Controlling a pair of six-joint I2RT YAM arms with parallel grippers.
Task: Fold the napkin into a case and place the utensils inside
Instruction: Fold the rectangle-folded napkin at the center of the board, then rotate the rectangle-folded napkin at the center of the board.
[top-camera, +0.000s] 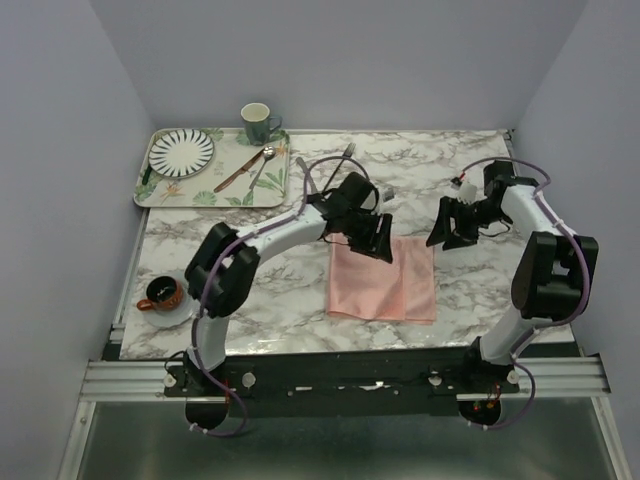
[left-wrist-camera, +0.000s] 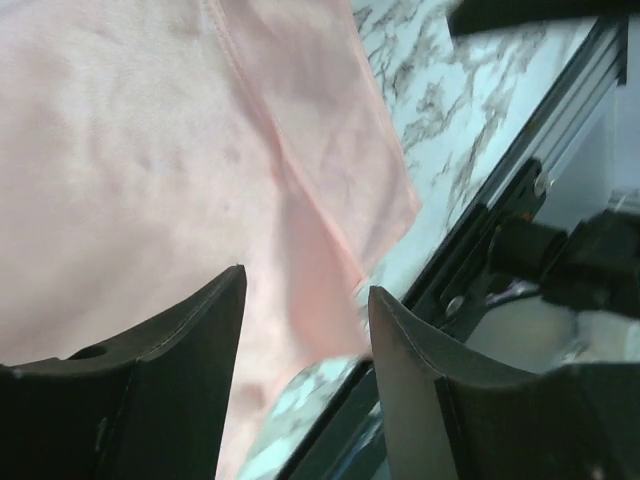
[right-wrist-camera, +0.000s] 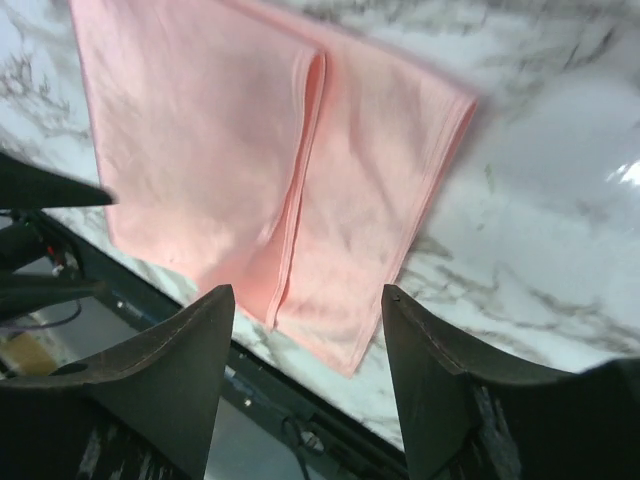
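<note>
Salmon-pink napkin (top-camera: 383, 280) lies folded on marble tabletop (top-camera: 260, 300). Left fingers (left-wrist-camera: 190, 350) released over napkin's far edge. Right fingers (right-wrist-camera: 170, 370) spread, empty, beside napkin.

The folded napkin (top-camera: 383, 280) lies flat on the marble table (top-camera: 250, 300). The left gripper (top-camera: 373, 237) hangs over the middle of the napkin's far edge; the right gripper (top-camera: 450, 228) is just past its far right corner, off the cloth.
</note>
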